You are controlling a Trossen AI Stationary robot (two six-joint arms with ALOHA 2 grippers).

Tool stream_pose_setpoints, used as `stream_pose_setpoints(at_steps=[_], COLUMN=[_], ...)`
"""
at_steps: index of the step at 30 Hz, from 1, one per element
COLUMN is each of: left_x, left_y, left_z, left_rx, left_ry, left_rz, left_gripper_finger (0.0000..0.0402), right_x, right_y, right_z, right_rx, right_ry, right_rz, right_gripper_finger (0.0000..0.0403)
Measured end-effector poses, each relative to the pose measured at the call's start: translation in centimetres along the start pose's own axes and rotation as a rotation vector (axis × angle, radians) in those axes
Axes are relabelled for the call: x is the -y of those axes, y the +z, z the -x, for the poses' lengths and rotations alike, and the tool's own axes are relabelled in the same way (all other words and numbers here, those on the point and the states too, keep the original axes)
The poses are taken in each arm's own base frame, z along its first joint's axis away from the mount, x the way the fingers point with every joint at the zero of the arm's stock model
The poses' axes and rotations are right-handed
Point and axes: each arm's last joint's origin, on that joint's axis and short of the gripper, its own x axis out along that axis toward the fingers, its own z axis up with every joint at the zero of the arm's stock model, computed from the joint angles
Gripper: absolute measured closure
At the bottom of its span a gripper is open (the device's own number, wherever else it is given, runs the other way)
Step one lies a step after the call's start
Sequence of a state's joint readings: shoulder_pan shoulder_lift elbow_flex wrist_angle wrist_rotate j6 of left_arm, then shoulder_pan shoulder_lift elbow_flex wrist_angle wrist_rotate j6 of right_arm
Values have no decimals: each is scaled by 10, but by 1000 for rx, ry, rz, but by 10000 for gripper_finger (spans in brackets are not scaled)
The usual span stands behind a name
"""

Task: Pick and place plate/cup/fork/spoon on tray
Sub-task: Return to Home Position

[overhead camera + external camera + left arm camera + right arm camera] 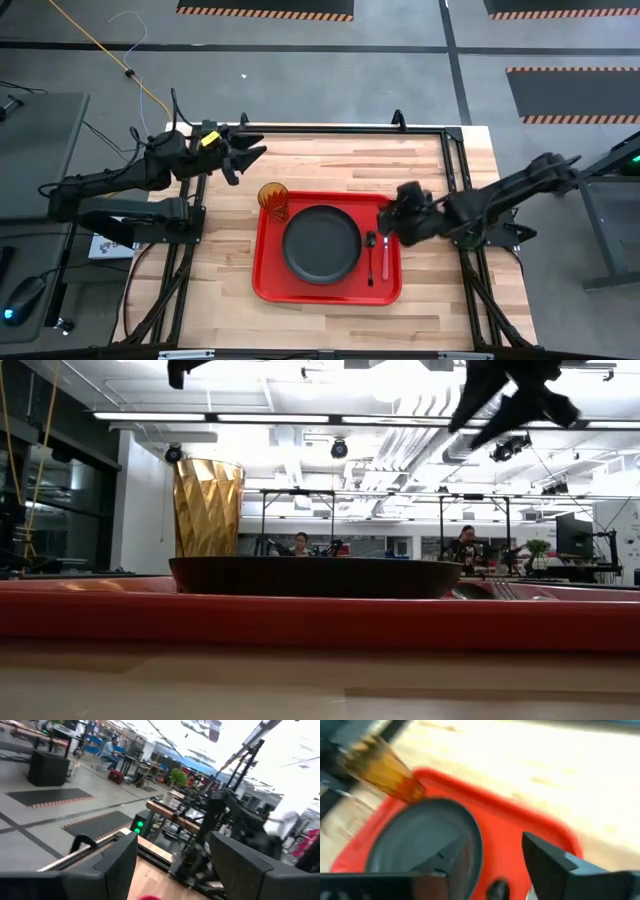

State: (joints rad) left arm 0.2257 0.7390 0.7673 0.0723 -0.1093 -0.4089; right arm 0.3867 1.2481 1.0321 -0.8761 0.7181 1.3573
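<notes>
The red tray (pixel 270 280) lies on the wooden table. On it rest the dark plate (pixel 321 243) in the middle, the amber cup (pixel 274 199) upright at its far left corner, the dark spoon (pixel 370 256) and the pink-handled fork (pixel 385 259) along its right side. My right gripper (pixel 390 218) is open and empty, above the tray's right far corner, just over the cutlery's far ends. My left gripper (pixel 250 152) is open and empty, raised near the table's far left, beyond the cup. In the right wrist view the plate (pixel 415 840), the cup (pixel 382 767) and the tray (pixel 520 820) show.
Bare wood lies around the tray on all sides. A black metal frame (pixel 450 135) runs along the table's far and side edges. People sit at desks in the room beyond the table (pixel 465 545).
</notes>
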Motion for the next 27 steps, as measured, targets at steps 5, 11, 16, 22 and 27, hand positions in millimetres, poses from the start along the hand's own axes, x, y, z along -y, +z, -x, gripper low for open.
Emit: stream_pose_setpoints(at_steps=[5,11,16,22,27], left_x=[9,24,35,34,35], left_y=[-4,-15,-29,-43,-42], left_z=[1,5,9,18,21], left_rx=[-29,-100,-82,-50,-50], left_ry=[-55,-136,-193,-242,-275], left_rz=[31,-16,-41,-24,-40], left_gripper_finger=[227,377,396,401,401], right_x=[9,18,27,35,36], right_y=[34,62,73,79,79], right_z=[20,41,56,68,71], right_rx=[96,224,267,298,266], right_ry=[133,242,317,366,427], right_rz=[105,240,261,298,355], right_gripper_finger=[288,362,397,399,401])
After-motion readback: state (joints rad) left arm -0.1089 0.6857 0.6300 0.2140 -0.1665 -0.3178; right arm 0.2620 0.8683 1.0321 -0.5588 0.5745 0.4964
